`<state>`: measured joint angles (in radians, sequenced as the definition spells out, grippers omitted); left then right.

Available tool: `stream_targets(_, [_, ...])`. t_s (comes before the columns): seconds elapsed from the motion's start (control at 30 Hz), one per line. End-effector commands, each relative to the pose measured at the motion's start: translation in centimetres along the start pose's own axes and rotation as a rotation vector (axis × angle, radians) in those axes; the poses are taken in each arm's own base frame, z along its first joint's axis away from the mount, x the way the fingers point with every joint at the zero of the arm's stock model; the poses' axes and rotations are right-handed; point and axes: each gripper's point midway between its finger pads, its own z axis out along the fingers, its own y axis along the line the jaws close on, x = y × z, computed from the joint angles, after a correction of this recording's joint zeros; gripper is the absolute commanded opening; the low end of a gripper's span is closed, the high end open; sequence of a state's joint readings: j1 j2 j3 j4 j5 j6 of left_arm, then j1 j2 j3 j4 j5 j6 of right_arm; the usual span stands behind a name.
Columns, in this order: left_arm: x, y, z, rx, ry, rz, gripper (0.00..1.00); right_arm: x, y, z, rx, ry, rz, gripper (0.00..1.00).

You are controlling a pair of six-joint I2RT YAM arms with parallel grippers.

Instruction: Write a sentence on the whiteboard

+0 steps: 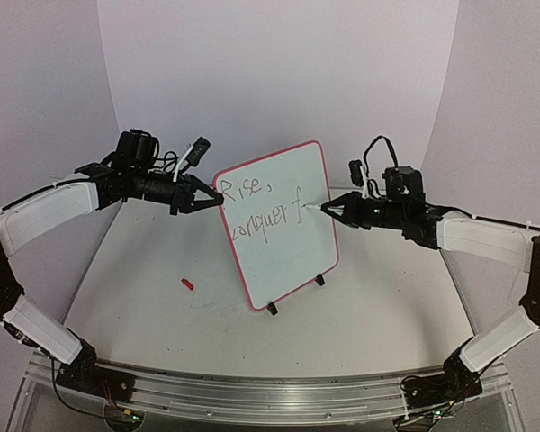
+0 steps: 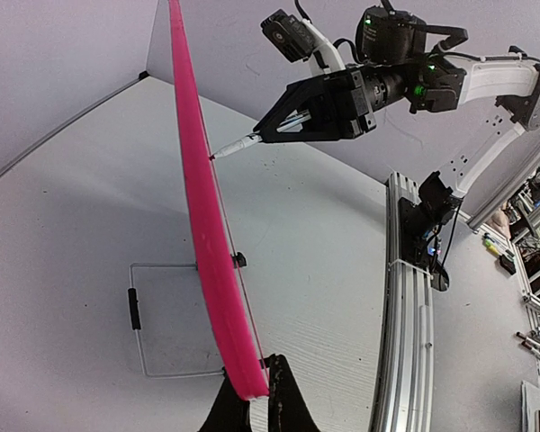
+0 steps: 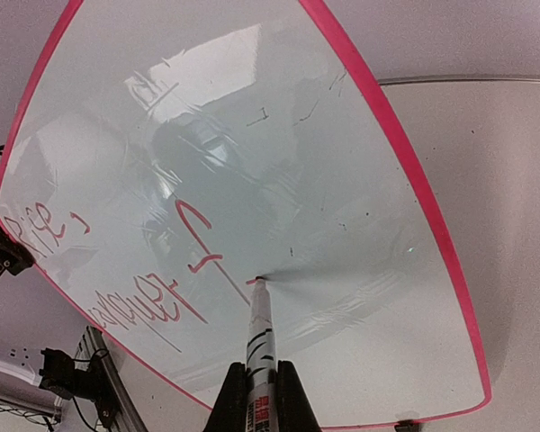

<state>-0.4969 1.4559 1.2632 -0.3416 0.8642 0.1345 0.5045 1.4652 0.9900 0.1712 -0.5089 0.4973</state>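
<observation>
The whiteboard (image 1: 283,243) stands tilted on its black feet in mid-table. The sentence (image 1: 263,211) on it reads "Rise, conquer f" in two lines. My left gripper (image 1: 218,200) is shut on the board's upper left red rim (image 2: 202,225); in the left wrist view its fingers (image 2: 283,396) pinch the rim's end. My right gripper (image 1: 331,209) is shut on a white marker (image 3: 263,337), whose tip touches the board just right of the "f" (image 3: 193,247), where a short red stroke begins. The lettering shows red and slanted in the right wrist view.
A small red marker cap (image 1: 189,283) lies on the table left of the board. A thin wire frame with a black sleeve (image 2: 133,309) lies behind the board. The aluminium base rail (image 1: 252,396) runs along the near edge. White walls enclose the back.
</observation>
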Motion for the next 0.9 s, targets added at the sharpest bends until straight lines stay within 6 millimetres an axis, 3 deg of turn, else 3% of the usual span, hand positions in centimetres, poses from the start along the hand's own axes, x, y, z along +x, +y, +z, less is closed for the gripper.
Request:
stream_targets(0.0, [5.4,-1.3,1.6,0.058,0.167,-0.091,0.00,-3.4,2.5,-1.1,-0.051,-0.087,-0.055,0.00])
stream_targets(0.27, [5.4,-1.3,1.5,0.057,0.167,-0.091,0.00,-2.8,3.0,-0.6,-0.093,-0.054,-0.050,0.00])
stream_targets(0.87, [5.3,-1.4,1.5,0.060,0.167,-0.090,0.00,0.5,0.7,-0.3,-0.043,0.017,-0.006,0.00])
